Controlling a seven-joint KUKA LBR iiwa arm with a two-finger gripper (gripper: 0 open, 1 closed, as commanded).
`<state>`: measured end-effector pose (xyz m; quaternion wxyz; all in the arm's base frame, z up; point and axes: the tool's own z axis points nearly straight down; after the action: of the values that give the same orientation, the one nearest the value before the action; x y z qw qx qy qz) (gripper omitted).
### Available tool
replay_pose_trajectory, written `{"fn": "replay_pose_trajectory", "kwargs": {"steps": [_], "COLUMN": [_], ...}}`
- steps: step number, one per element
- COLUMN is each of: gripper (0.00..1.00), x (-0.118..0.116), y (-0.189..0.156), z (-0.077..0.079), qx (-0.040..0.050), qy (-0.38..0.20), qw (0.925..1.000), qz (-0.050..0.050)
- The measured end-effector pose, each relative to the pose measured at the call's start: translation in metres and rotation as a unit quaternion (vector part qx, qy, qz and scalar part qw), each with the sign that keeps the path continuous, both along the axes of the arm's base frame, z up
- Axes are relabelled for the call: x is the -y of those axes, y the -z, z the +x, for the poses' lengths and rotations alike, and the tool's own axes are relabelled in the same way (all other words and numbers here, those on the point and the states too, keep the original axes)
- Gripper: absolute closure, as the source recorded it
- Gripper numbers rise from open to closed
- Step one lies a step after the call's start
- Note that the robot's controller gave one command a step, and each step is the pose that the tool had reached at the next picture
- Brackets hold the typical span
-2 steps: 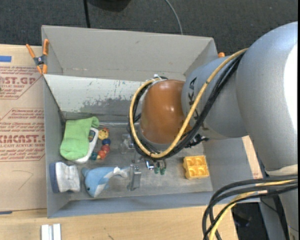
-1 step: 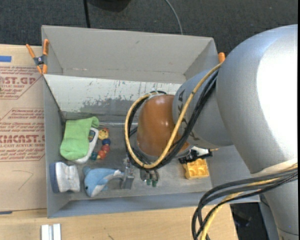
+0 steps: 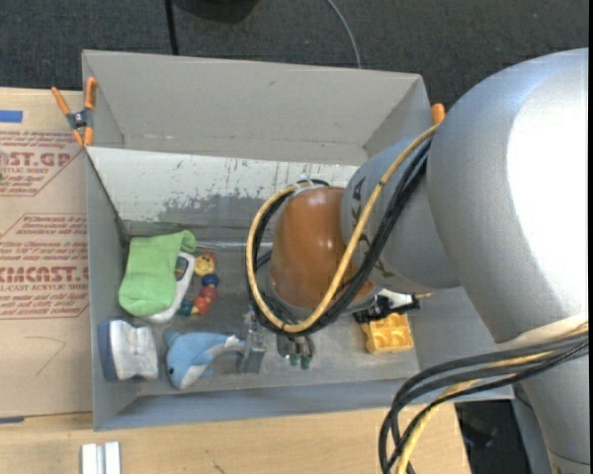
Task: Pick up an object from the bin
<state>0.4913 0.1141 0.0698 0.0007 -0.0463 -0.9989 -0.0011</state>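
1. The gripper (image 3: 275,352) is hanging low over the floor of the bin (image 3: 247,403), close to its near wall and under the arm's orange cover (image 3: 311,240). I cannot tell whether it is open or closed, and nothing is showing as gripped in it.
2. The blue soft toy (image 3: 193,355), shaped rather like a fish, is lying just beside the gripper on the view's left. Its thin tail end is pointing at the gripper and seems to be reaching right up to it, though I cannot tell whether the two are touching.
3. The toy's long axis is running along the near wall, head toward the left corner and tail toward the gripper. As I judge it, this is what the coming move is turning on. It is calling for a short sideways shift to the view's left to get over the thicker body, then a grip across the toy, not along it.
4. The yellow block (image 3: 387,336), ridged like a waffle, is sitting on the gripper's other side, toward the view's right and somewhat farther off than the toy. A small black piece (image 3: 381,310) is lying against its far edge.
5. A white and blue bundle (image 3: 128,352) is resting in the near left corner, beyond the toy's head.
6. Farther back, a few small coloured beads (image 3: 204,286) are lying beside a green cloth (image 3: 156,270), both well apart from the gripper.
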Motion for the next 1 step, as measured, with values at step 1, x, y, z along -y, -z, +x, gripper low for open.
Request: {"fn": "replay_pose_trajectory", "kwargs": {"steps": [1], "gripper": [1.0], "x": [0.0027], "y": [-0.028], "z": [0.0009], "qx": [-0.0034], "qy": [-0.033], "qw": [0.9995], "qz": [-0.001]}}
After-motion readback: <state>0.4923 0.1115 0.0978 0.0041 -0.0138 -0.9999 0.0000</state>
